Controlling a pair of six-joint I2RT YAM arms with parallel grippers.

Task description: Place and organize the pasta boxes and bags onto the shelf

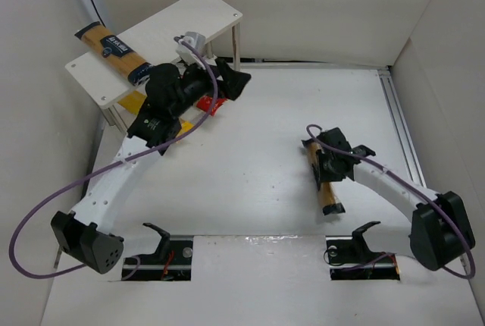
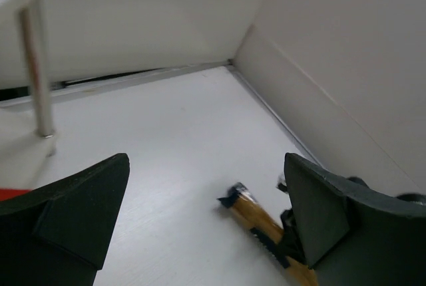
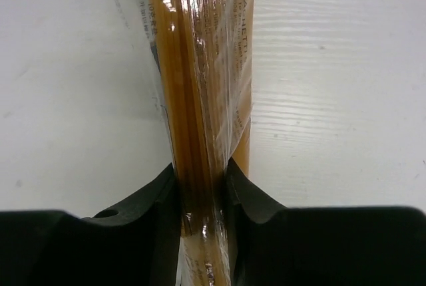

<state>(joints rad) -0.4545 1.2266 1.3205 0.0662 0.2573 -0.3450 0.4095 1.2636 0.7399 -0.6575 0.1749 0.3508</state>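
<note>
**A:** Overhead first. The left gripper [image 1: 236, 83] hangs just off the near right corner of the shelf [image 1: 189, 15], above the table [image 1: 250, 152].

**B:** Behind it, on the top board, the yellow pack with the dark blue label [image 1: 114, 51] lies slantwise. A bit of the red pack [image 1: 206, 105] peeks out under that arm's wrist. The plain yellow pack [image 1: 130, 101] shows below the top board.

**A:** Over to the right gripper [image 1: 327, 165]. It's down on the brownish-orange pack [image 1: 329, 193], which runs lengthwise beneath it, one dark end sticking out behind. Whether the pack touches the table, I can't tell.

**B:** Left wrist camera now. The left gripper [image 2: 206, 166] is spread wide, fingers [image 2: 73, 213] far apart, nothing between them!

**A:** Ahead and to its right there's the brownish-orange pack [image 2: 256, 218], low by the table. A leg of the shelf [image 2: 34, 73] stands ahead on its left.

**B:** Right wrist camera. The right gripper [image 3: 202, 193] is clamped tight on the brownish-orange pack [image 3: 200, 100]. Its fingers [image 3: 150, 199] press both sides of the wrapper, and the pack stretches straight ahead from the jaws.
</note>
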